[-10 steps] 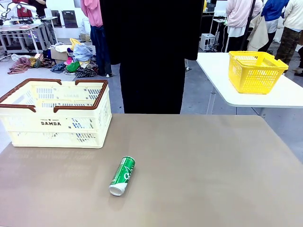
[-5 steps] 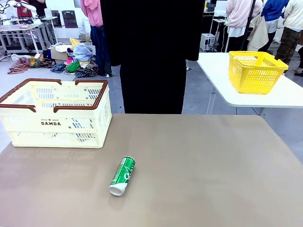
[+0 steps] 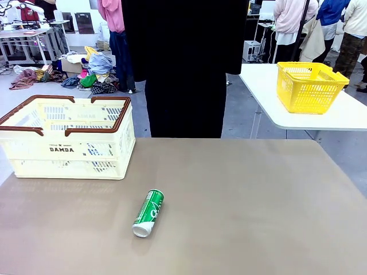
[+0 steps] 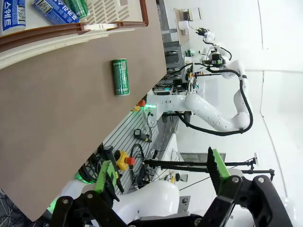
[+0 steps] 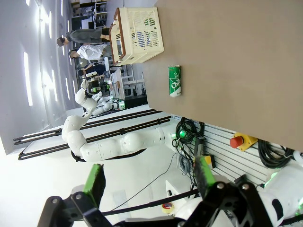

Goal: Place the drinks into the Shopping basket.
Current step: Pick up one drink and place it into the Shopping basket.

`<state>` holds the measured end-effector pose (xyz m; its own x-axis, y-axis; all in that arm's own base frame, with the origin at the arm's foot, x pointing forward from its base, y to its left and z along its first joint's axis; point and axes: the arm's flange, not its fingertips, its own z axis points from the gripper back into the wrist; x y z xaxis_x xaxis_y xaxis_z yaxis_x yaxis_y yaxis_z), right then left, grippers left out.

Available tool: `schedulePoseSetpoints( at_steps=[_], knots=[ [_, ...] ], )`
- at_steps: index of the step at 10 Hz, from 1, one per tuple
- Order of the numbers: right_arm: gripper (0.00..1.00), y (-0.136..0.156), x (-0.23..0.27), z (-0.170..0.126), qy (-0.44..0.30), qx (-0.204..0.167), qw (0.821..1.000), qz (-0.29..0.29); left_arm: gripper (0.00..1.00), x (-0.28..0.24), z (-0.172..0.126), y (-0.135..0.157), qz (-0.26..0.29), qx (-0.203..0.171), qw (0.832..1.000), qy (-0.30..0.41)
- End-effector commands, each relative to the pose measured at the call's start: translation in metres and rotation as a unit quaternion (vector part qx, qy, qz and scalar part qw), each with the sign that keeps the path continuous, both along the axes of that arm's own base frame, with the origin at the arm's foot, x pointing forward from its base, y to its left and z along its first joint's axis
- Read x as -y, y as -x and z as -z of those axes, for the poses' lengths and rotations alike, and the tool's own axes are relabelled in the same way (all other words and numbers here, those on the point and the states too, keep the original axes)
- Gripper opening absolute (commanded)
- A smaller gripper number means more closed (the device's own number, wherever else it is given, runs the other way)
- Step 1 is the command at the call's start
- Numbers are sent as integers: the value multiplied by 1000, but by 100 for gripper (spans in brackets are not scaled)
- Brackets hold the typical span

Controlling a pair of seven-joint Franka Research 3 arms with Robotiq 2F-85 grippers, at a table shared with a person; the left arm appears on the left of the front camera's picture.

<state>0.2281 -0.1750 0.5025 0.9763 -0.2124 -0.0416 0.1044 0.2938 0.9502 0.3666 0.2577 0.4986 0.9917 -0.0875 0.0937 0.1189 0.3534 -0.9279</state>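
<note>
A green can (image 3: 149,212) with white lettering lies on its side on the brown table, silver end toward me; it also shows as the green can (image 4: 120,76) and the green can (image 5: 174,81). The cream Shopping basket (image 3: 69,150) with brown rim stands at the table's far left, also seen as the basket (image 5: 138,33). Blue cans (image 4: 57,12) and a green one (image 4: 78,7) lie inside the basket, past its brown rim (image 4: 71,29). My left gripper (image 4: 158,177) is open, held off the table's near side. My right gripper (image 5: 149,182) is open too, empty, off the table's edge.
A person in black (image 3: 183,63) stands at the table's far edge. A bright yellow basket (image 3: 309,86) sits on a white table (image 3: 344,117) at the back right. A red stop button (image 5: 237,141) and cables hang beside the table.
</note>
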Motion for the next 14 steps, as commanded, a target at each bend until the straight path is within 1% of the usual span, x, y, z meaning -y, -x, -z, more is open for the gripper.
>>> schedulePoseSetpoints(
  at_steps=[1, 2, 3, 4, 5, 6, 7, 8, 9, 10, 11, 12, 14],
  knots=[
    [100, 2, 3, 0, 5, 7, 1000, -7, 100, 0, 0, 0, 0, 0, 1000, 0],
    [100, 2, 3, 0, 5, 7, 1000, -7, 100, 43, -29, 18, 26, 20, 999, -28],
    [100, 2, 3, 0, 5, 7, 1000, -7, 100, 91, -48, 33, 44, 32, 996, -77],
    [100, 2, 3, 0, 5, 7, 1000, -7, 100, 150, -58, 49, 81, 54, 988, -116],
    [100, 2, 3, 0, 5, 7, 1000, -7, 100, 210, -53, 58, 123, 63, 979, -150],
    [100, 2, 3, 0, 5, 7, 1000, -7, 100, 264, -41, 66, 147, 67, 968, -191],
    [100, 2, 3, 0, 5, 7, 1000, -7, 100, 320, -26, 81, 157, 90, 951, -252],
    [100, 2, 3, 0, 5, 7, 1000, -7, 100, 365, -10, 98, 170, 119, 935, -288],
    [100, 2, 3, 0, 5, 7, 1000, -7, 100, 403, 10, 113, 149, 159, 920, -325],
    [100, 2, 3, 0, 5, 7, 1000, -7, 100, 432, 27, 125, 145, 185, 908, -348],
    [100, 2, 3, 0, 5, 7, 1000, -7, 100, 445, 35, 129, 121, 209, 903, -355],
    [100, 2, 3, 0, 5, 7, 1000, -7, 100, 416, 2, 117, 173, 163, 914, -328],
    [100, 2, 3, 0, 5, 7, 1000, -7, 100, 416, 2, 117, 173, 163, 914, -328]
  ],
)
